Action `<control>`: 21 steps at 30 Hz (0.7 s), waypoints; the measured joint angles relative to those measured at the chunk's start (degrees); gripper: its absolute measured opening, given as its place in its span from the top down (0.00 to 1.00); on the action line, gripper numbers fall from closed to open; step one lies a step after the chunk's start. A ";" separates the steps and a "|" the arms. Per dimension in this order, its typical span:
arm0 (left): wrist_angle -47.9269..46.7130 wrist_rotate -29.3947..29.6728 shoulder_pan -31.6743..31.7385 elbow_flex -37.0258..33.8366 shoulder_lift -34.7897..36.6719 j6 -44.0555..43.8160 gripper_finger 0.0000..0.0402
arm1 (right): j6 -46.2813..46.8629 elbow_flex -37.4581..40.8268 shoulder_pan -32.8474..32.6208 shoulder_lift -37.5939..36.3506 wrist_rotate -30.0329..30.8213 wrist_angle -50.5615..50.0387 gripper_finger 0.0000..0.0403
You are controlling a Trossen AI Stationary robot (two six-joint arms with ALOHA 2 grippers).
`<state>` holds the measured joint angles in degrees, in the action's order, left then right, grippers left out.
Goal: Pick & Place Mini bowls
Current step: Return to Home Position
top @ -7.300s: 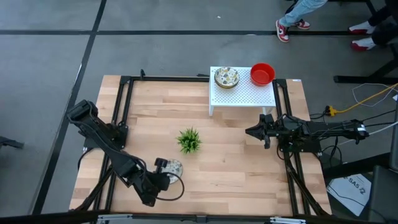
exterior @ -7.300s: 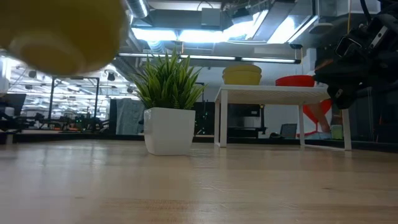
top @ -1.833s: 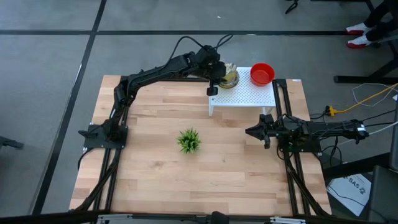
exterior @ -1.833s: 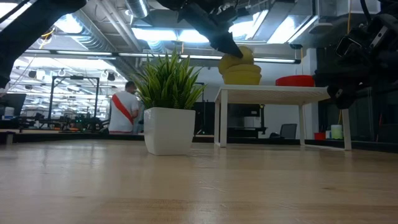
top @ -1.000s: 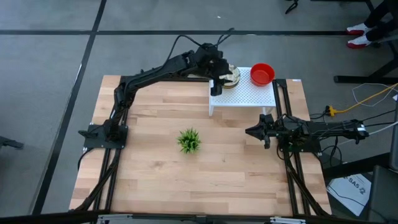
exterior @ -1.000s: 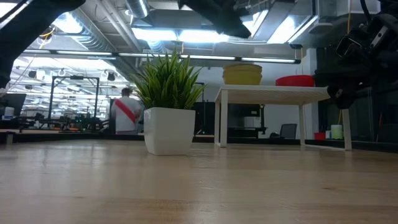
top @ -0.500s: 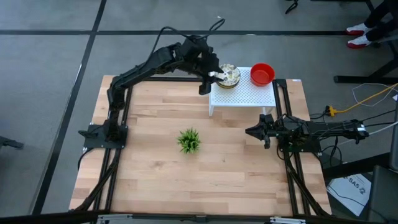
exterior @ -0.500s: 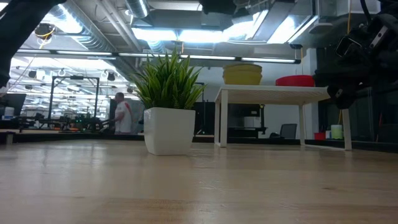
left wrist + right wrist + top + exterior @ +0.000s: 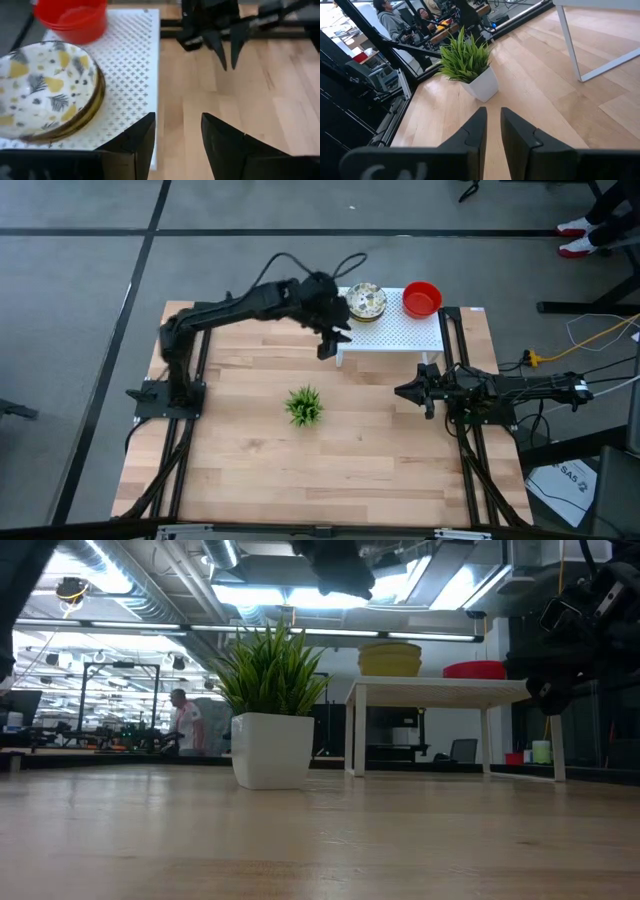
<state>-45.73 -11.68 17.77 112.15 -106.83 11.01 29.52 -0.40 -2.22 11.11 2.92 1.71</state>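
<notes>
Hanging over the bench [image 9: 250, 460] at about 12 o'clock, your left gripper [image 9: 328, 343] sits just off the 9 o'clock edge of the white shelf [image 9: 395, 335]. Its fingers [image 9: 135, 145] are spread moderately wide and hold nothing. On the shelf, at roughly 1 o'clock on the bench, you have the speckled cream bowls [image 9: 365, 301] stacked on the 9 o'clock side. The red bowls [image 9: 422, 299] are stacked just beside them on the 3 o'clock side, apart from them. The green plant [image 9: 304, 406] stands near the middle of the bench. Your right gripper [image 9: 405, 392] waits at 3 o'clock, pointing toward 9 o'clock, its fingers [image 9: 475, 135] empty with only a narrow gap between them.
</notes>
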 joint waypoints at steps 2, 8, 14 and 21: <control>5.87 0.63 -0.20 -8.42 4.95 -2.34 0.62 | 0.00 0.00 0.00 0.00 0.00 -0.02 0.86; 22.87 7.61 0.84 -39.26 26.59 -9.11 0.61 | 0.00 0.00 0.00 0.00 0.00 0.00 0.86; 33.57 7.44 1.96 -66.52 47.43 -20.41 0.62 | 0.00 0.00 0.01 0.00 0.00 -0.02 0.86; 45.48 10.41 1.50 -86.33 64.78 -30.14 0.61 | 0.00 0.01 0.01 0.00 0.00 -0.01 0.86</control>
<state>-0.24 -1.27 19.27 25.82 -42.05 -19.13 29.52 -0.39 -2.21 11.11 2.92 1.71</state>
